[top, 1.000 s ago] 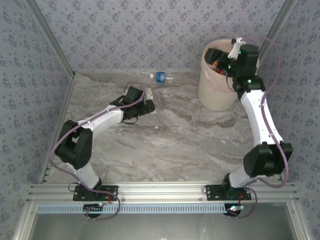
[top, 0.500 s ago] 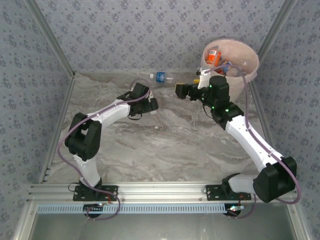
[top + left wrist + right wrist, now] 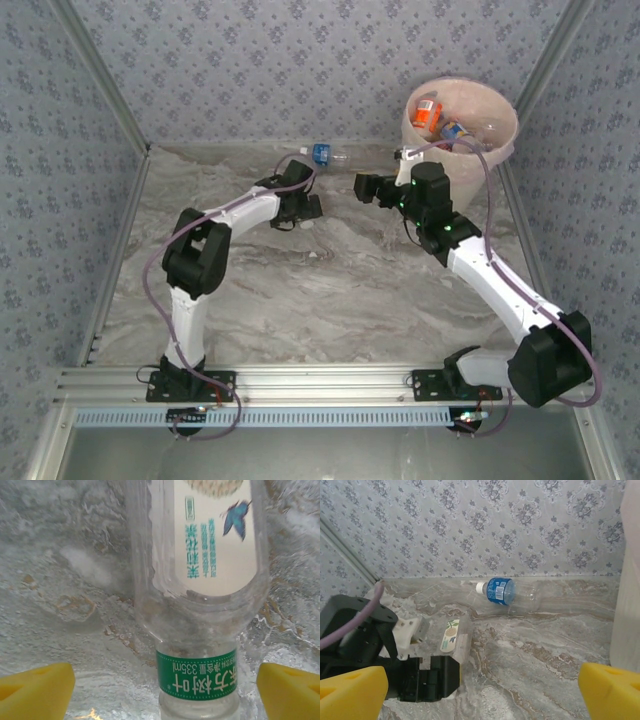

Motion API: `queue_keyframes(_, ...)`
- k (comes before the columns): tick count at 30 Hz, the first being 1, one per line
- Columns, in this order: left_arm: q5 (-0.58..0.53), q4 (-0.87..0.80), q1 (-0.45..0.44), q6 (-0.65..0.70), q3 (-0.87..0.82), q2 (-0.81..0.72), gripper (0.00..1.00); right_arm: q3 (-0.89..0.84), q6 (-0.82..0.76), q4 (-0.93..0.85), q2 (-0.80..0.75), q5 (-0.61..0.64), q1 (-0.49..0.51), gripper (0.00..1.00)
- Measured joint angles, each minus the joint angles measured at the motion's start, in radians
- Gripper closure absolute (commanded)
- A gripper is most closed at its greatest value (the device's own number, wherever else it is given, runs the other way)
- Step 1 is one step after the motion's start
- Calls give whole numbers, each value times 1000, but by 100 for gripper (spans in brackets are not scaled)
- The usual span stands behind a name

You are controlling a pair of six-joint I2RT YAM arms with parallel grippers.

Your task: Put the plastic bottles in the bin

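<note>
A clear plastic bottle with a cream label and a green neck band lies on the marble table. Its neck sits between the yellow fingertips of my left gripper, which is open and does not touch it. In the right wrist view the same bottle pokes out of the black left gripper. A blue-labelled bottle with a white cap lies by the back wall, ahead of my right gripper, which is open with nothing between its fingers. The bin at back right holds an orange-labelled bottle.
From above, the left gripper and right gripper hang close together near the back wall. The bin's cream wall rises just right of the right gripper. Patterned walls close in the table on three sides.
The right arm swung down from over the bin to the table on its left. The left arm stretched further back, bringing its gripper over the green-banded bottle.
</note>
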Motion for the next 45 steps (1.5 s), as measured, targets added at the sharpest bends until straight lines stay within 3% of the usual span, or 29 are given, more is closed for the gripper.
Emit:
queue_keyframes(4,1,-6,-12,13,36,56,23,0,0,0,-8,11,-7,0)
queue_keyframes(9,-8,-30,-15,40,82,99,45,-2,1,-1,-9,19,-9,0)
queue_keyframes(18,5,52,-14,77,11,67,60,-19,24,-1,-9,21,-24,0)
queue_keyframes(27,113,267,-14,167,-328,-261,65,-21,160,52,47,-50,-59,0)
queue_keyframes(37,275,517,-16,290,-545,-610,65,157,352,116,254,-367,-59,0)
queue_keyframes(41,326,538,-22,331,-558,-658,65,240,444,198,333,-528,-50,0)
queue_keyframes(45,352,542,-39,364,-558,-669,65,292,486,220,398,-603,-20,0)
